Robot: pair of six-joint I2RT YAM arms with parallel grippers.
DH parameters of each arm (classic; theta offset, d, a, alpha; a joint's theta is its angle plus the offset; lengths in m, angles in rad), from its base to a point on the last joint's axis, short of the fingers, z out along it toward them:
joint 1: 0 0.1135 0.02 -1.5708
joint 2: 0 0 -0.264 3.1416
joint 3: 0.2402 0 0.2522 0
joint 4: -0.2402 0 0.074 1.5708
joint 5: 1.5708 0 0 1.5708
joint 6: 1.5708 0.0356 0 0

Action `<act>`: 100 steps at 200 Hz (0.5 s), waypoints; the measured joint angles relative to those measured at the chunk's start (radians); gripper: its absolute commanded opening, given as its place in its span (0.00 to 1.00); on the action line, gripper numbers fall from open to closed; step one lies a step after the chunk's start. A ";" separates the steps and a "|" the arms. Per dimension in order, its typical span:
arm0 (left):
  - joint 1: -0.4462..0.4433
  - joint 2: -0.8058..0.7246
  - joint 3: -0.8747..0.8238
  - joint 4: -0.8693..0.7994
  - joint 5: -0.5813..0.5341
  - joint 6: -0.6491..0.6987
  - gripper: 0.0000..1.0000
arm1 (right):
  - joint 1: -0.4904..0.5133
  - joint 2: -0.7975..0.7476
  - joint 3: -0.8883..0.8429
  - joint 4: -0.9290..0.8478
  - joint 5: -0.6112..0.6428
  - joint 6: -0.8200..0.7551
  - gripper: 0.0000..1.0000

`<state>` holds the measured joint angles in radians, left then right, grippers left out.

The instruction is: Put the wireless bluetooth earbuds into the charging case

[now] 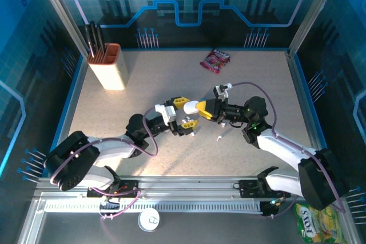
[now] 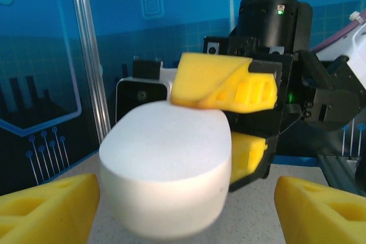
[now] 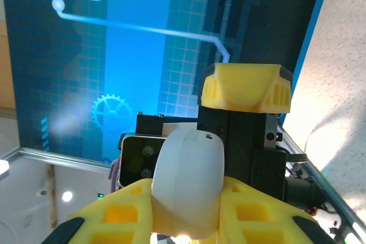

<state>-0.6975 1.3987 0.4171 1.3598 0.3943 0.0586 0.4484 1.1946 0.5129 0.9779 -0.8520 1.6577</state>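
Top external: earbud [image 1: 219, 138] on table [image 1: 257, 84]

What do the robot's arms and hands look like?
The left arm and right arm have white links and black joints, each with a thin purple cable looped along it. The left hand and right hand are black, with blocky yellow fingers that have slotted cut-outs. A green light glows on the right arm.

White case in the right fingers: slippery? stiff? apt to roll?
Probably slippery: the case looks smooth and rounded, and the right fingers pinch only one end, so it could pivot. Likely stiff: no denting shows at the pinch. Its broad flattish face should resist rolling.
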 measured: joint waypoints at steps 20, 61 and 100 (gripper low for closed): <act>0.001 0.009 0.013 0.000 0.008 0.012 0.72 | 0.000 0.014 -0.009 0.054 0.003 0.049 0.06; 0.003 0.011 0.029 0.006 0.039 0.027 0.62 | 0.000 0.020 -0.010 0.107 0.003 0.090 0.06; 0.009 0.011 0.031 0.008 0.048 0.026 0.58 | 0.000 0.026 -0.010 0.114 0.002 0.094 0.06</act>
<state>-0.6884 1.4094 0.4484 1.3674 0.4427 0.0841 0.4484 1.2201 0.5034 1.0924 -0.8505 1.7519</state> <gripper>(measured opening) 0.590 0.232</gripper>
